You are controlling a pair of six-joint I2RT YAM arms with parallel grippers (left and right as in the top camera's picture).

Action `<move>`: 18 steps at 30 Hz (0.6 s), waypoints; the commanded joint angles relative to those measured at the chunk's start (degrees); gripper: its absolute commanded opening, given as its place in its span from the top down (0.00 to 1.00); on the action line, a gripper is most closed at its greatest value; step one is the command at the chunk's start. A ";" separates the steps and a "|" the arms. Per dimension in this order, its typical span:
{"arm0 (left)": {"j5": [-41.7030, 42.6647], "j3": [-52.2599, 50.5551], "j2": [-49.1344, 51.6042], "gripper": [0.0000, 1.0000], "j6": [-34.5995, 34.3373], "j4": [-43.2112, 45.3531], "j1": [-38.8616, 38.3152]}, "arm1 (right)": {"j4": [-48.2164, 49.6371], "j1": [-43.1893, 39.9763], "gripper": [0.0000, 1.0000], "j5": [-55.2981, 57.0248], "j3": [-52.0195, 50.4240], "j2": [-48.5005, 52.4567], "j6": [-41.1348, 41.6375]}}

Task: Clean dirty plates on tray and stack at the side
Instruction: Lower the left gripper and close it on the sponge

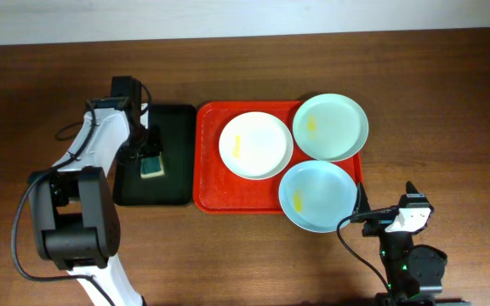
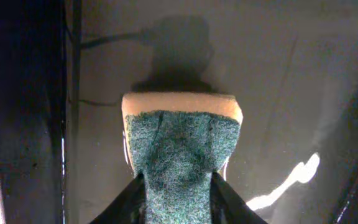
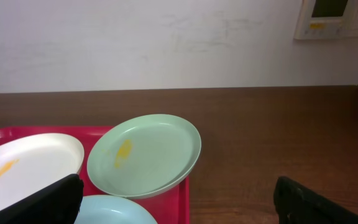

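The red tray (image 1: 209,161) holds a white plate (image 1: 255,145), a pale mint green plate (image 1: 330,127) and a pale blue plate (image 1: 317,196), each with a yellow smear. My left gripper (image 1: 150,161) is over the black tray, shut on a yellow sponge with a green scouring face (image 2: 179,149). My right gripper (image 1: 390,212) is open and empty at the table's front right, just right of the blue plate. Its wrist view shows the mint plate (image 3: 145,154), the white plate (image 3: 23,165) and the blue plate's edge (image 3: 114,211).
A smaller black tray (image 1: 167,183) lies left of the red tray, touching it. Bare brown table (image 1: 441,127) spreads to the right of the red tray. A pale wall runs behind the table (image 3: 166,43).
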 commanded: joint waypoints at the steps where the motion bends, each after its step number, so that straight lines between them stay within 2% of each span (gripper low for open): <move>1: 0.87 1.14 -1.64 0.73 -0.35 -0.11 0.24 | -0.24 0.31 0.02 0.52 -0.35 -0.33 0.68; 2: 0.85 1.14 -1.64 0.75 -0.35 -0.13 0.24 | -0.24 0.31 0.02 0.52 -0.35 -0.33 0.68; 10: -0.68 0.70 -1.62 0.69 -0.35 -0.57 0.24 | -0.24 0.31 0.02 0.52 -0.35 -0.33 0.68; 18: -0.70 -4.20 -1.62 0.74 -0.35 3.37 0.24 | -0.24 0.31 0.02 0.52 -0.35 -0.33 0.68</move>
